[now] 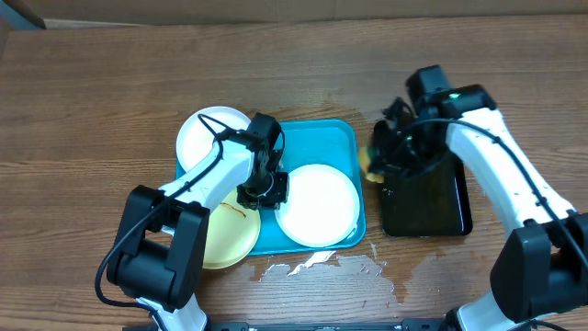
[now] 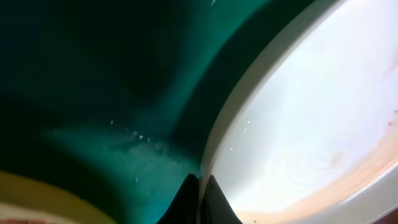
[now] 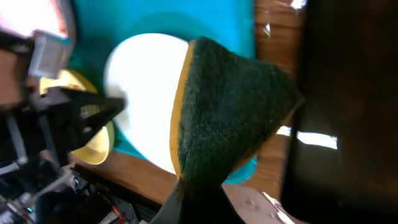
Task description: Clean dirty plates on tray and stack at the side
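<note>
The left gripper [image 2: 199, 190] has its jaws clenched on the left rim of the white plate [image 1: 317, 204] at frame centre. The right gripper [image 3: 189, 205] is grasping a sponge [image 3: 230, 112], held above the gap between the blue tray and the black tray [image 1: 427, 202] at right. The sponge looks about to be set down on the black tray, with the left arm still holding that plate. The yellow plate [image 1: 230, 241], lower left, and a second white plate [image 1: 207, 138], upper left, overlap the tray's left edge. Only the overhead view shows all three plates and the yellow one's dark smear. Only the right wrist view shows the sponge's green scouring face.
</note>
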Robot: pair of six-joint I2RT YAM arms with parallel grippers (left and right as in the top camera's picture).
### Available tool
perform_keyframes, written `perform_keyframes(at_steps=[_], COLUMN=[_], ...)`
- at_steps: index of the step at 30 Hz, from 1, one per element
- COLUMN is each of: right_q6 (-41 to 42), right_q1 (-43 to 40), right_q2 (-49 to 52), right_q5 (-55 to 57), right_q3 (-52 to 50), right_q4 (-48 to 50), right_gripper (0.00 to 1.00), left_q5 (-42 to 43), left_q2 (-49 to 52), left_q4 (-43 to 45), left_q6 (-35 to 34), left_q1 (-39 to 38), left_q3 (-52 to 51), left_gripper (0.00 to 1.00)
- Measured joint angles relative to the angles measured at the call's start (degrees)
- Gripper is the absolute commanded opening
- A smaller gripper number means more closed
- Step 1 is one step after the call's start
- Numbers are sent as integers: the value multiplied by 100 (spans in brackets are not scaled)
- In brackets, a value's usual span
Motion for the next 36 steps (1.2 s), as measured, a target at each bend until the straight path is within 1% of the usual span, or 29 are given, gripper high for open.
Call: perform_keyframes(at_steps=[8, 10, 24, 36], right_q6=[-11, -9, 111, 201], right_q1=[-448, -525, -990, -1097], right_q2=[0, 0, 0, 0], right_q5=[658, 758, 1150, 1202], right_q3=[2, 2, 2, 2], right_q4=[-361, -409, -501, -584], right_gripper=[4, 4, 4, 5], left_q5=[-374, -455, -748, -769], left_q2=[4, 4, 4, 7], left_q4=[-997, -1115, -1478, -1539], left_q6=[0, 0, 0, -28], left_q1=[0, 0, 0, 0], left_q3=[1040, 1226, 1801, 2358], left_gripper=[4, 4, 4, 4])
